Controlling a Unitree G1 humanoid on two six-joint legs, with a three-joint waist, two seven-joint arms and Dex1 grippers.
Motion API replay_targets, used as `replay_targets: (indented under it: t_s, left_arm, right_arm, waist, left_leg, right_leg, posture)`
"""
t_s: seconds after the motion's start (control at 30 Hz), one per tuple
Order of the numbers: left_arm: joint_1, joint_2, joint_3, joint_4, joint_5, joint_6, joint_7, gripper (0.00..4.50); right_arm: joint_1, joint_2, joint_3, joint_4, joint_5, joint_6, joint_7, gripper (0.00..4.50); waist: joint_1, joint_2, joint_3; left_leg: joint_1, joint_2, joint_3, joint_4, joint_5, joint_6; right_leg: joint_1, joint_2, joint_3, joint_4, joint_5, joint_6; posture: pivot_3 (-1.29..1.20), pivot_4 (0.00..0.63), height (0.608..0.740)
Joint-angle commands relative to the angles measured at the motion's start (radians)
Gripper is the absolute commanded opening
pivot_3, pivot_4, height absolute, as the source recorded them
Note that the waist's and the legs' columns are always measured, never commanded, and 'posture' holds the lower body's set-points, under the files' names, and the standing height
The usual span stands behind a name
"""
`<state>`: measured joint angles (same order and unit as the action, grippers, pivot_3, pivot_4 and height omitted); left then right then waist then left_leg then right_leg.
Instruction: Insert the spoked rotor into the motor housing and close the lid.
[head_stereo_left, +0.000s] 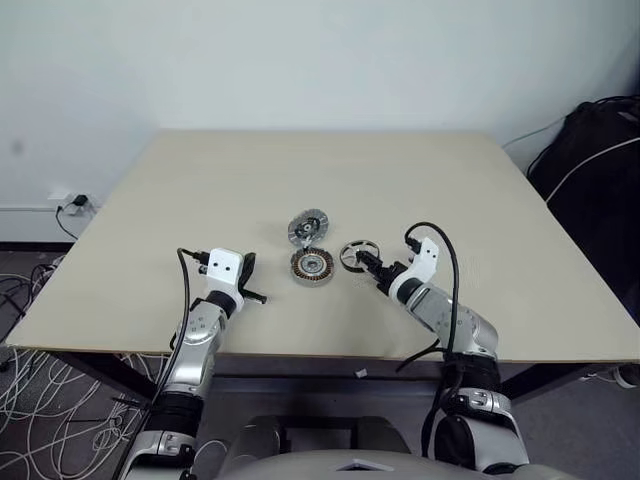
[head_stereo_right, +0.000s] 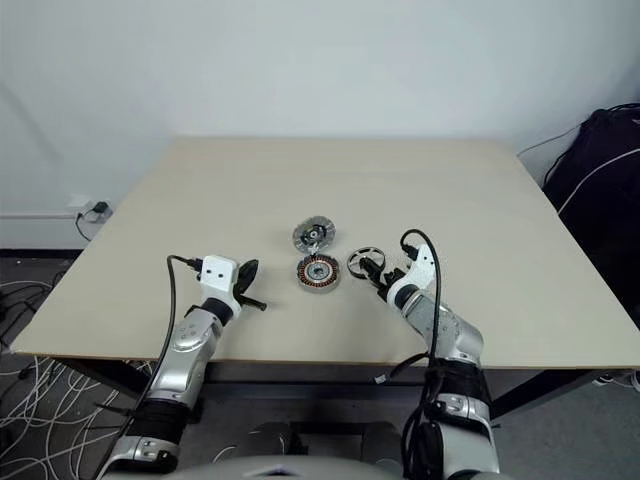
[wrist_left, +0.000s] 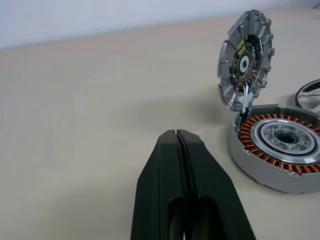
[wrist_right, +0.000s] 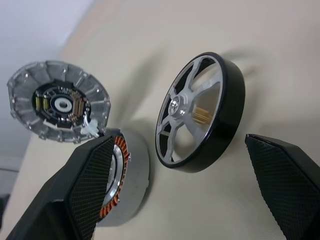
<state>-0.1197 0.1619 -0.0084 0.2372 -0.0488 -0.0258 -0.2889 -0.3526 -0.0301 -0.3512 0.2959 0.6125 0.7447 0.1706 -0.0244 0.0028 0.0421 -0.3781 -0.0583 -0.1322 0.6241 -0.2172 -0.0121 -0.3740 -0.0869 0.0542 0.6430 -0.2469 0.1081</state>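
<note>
arms: silver-grey metal links, dark joint bands | wrists: white blocky camera housings, small dark holes on left one | cables: black, looped from each wrist back along forearm | left gripper (wrist_left: 181, 145): smooth matte-black fingers | right gripper (wrist_right: 187, 175): black fingers (wrist_right: 90, 185), cross-hatched pads

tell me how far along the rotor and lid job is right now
Done: the lid stands open, hinged up behind the motor housing, whose copper windings are bare. In hand: the right gripper, jaws open, flanks the spoked rotor on the table without gripping it. The left gripper waits shut beside the housing. Left: grasping the rotor, inserting it, closing the lid.
</note>
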Motion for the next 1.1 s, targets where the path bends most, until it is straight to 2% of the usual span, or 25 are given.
replay_targets:
  t_s: [0.03,0.27,0.3,0.4,0.7,0.73,1.0,1.1]
  left_arm:
    - [-0.025,0.006,0.007,-0.009,-0.008,-0.004,-0.005,0.04]
    - [-0.035,0.007,0.008,-0.004,-0.011,-0.001,-0.012,0.04]
    - [-0.036,0.007,0.008,-0.004,-0.011,-0.001,-0.012,0.01]
    - [-0.036,0.006,0.008,-0.005,-0.011,0.000,-0.014,0.00]
    - [-0.042,0.005,0.011,-0.003,-0.011,0.003,-0.014,0.00]
    - [-0.043,0.004,0.011,-0.002,-0.011,0.003,-0.013,0.00]
    - [-0.051,0.004,0.013,0.006,-0.013,0.004,-0.015,0.00]
    - [-0.050,0.006,0.016,0.006,-0.014,0.004,-0.016,0.00]
  right_arm:
    - [-0.058,0.018,-0.048,0.023,0.047,-0.010,-0.022,4.50]
    - [-0.113,0.028,-0.103,0.100,0.069,-0.030,-0.046,4.50]
    - [-0.117,0.028,-0.105,0.108,0.068,-0.033,-0.046,4.32]
    - [-0.125,0.024,-0.105,0.137,0.061,-0.043,-0.039,3.57]
    - [-0.127,0.020,-0.099,0.165,0.053,-0.054,-0.036,0.63]
    - [-0.126,0.020,-0.099,0.165,0.053,-0.054,-0.036,0.43]
    - [-0.104,0.029,-0.105,0.117,0.082,-0.020,-0.041,0.42]
    - [-0.076,0.032,-0.118,0.049,0.148,0.040,-0.020,0.42]
  waist:
    - [-0.002,0.000,0.000]
    - [-0.008,0.000,0.000]
    - [-0.009,0.000,0.000]
    - [-0.012,0.000,0.000]
    - [-0.014,0.001,0.000]
    - [-0.014,0.001,0.000]
    - [-0.014,0.001,0.000]
    - [-0.014,0.001,0.000]
  left_leg:
    - [0.000,0.000,0.000,0.000,0.000,0.000]
    - [0.000,0.000,0.000,-0.001,0.000,0.000]
    - [0.000,0.000,0.000,-0.002,0.000,0.000]
    - [0.000,0.000,0.000,-0.003,0.000,0.000]
    - [0.000,0.000,0.000,-0.004,0.000,0.000]
    - [0.000,0.000,0.000,-0.004,0.000,0.000]
    - [0.000,0.000,0.000,-0.003,0.000,0.000]
    - [0.000,0.000,0.000,-0.004,0.000,0.000]
  right_leg:
    - [0.000,0.000,0.000,0.000,0.000,0.000]
    - [-0.001,0.000,0.000,0.000,0.000,0.000]
    - [-0.001,0.000,0.000,0.000,0.000,0.000]
    - [-0.001,0.000,0.000,0.000,0.001,-0.001]
    - [-0.001,0.000,0.000,0.000,0.000,0.000]
    - [-0.001,0.000,0.001,0.000,0.000,0.000]
    - [-0.001,0.000,0.000,0.000,0.000,0.000]
    - [-0.001,0.000,0.001,0.000,0.000,0.000]
  posture:
    - [0.00,0.000,0.740]
    - [0.00,0.000,0.740]
    - [0.00,0.000,0.740]
    - [0.00,0.000,0.740]
    - [0.00,0.000,0.740]
    - [0.00,0.000,0.740]
    - [0.00,0.000,0.740]
    - [0.00,0.000,0.740]
